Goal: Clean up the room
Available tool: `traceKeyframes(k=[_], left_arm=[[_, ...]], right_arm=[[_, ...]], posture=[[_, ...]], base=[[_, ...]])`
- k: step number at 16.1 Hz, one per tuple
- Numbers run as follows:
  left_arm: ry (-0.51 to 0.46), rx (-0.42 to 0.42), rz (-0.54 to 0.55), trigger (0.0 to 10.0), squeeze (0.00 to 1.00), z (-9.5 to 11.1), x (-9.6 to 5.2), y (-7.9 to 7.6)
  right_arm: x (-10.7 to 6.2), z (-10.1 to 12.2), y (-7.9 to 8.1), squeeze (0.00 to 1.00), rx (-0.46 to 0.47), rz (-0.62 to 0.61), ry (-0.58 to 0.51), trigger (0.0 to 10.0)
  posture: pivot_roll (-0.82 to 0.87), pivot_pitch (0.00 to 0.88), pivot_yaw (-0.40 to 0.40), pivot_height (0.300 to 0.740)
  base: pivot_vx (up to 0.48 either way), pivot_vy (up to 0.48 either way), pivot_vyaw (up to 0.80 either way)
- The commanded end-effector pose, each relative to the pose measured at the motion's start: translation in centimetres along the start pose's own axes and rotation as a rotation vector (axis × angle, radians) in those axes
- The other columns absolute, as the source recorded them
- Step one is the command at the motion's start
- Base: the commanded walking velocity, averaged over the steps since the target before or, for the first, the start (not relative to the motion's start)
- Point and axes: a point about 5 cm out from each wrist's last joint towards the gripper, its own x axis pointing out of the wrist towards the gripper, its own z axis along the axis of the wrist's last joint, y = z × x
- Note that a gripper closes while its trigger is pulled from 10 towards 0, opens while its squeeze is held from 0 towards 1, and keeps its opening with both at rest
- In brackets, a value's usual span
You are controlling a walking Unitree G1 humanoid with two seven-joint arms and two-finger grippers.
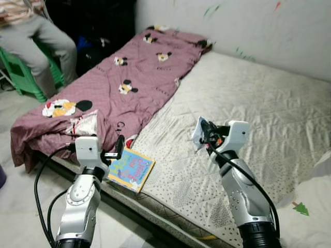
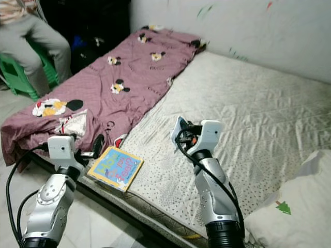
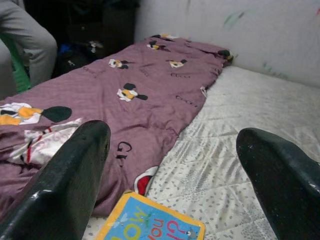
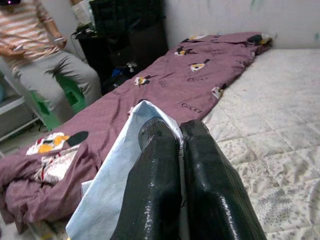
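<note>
At about ten o'clock a person point(image 1: 36, 36) sat on a green stool point(image 1: 23, 72), well apart from your work. The purple quilt point(image 1: 124, 77) ran from nine o'clock up toward twelve along the mattress point(image 1: 248, 103), bunched at its near end.

Your left gripper point(image 1: 120, 150) hovered at seven o'clock, its fingers point(image 3: 70, 180) spread wide and holding nothing. Just beside it, at the mattress's near edge, lay the book point(image 1: 131, 169), flat, cover up, one corner reaching over the edge. You would likely find it a stiff, light board book with a smooth cover that may slip; take it by the overhanging corner or a long edge, one finger above and one below, since it lies too flat to grab from the top.

At five o'clock your right gripper point(image 1: 202, 137) was pressed together on a pale blue sheet point(image 4: 107, 195), raised above the mattress. That looked thin, limp and very light, so a pinch near one edge should hold it, though it will flop and could tear if snagged.

A white pillow point(image 2: 289, 217) lay at four o'clock.
</note>
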Motion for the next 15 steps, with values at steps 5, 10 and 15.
traceKeyframes(k=[5, 10, 15], left_arm=[[0.052, -0.005, -0.031, 10.0, 0.0, -1.5, -0.8, -0.5], [0.053, -0.025, -0.04, 10.0, 0.0, -1.8, -0.8, -1.2], [0.044, -0.02, -0.047, 10.0, 0.0, -1.4, -0.5, -1.5]], right_arm=[[0.1, -0.6, 0.1, 0.0, 0.002, -0.029, 0.023, 10.0], [-0.4, -1.3, 0.7, 0.0, -0.003, -0.005, 0.056, 10.0], [-0.7, -1.7, 0.5, 0.0, -0.002, -0.005, 0.078, 10.0]], posture=[[0.02, 0.0, -0.02, 0.74], [0.01, 0.0, -0.033, 0.74], [0.02, 0.0, -0.039, 0.74]], base=[[0.0, 0.0, -0.64], [0.0, 0.0, -0.8], [0.0, 0.0, -0.8]])
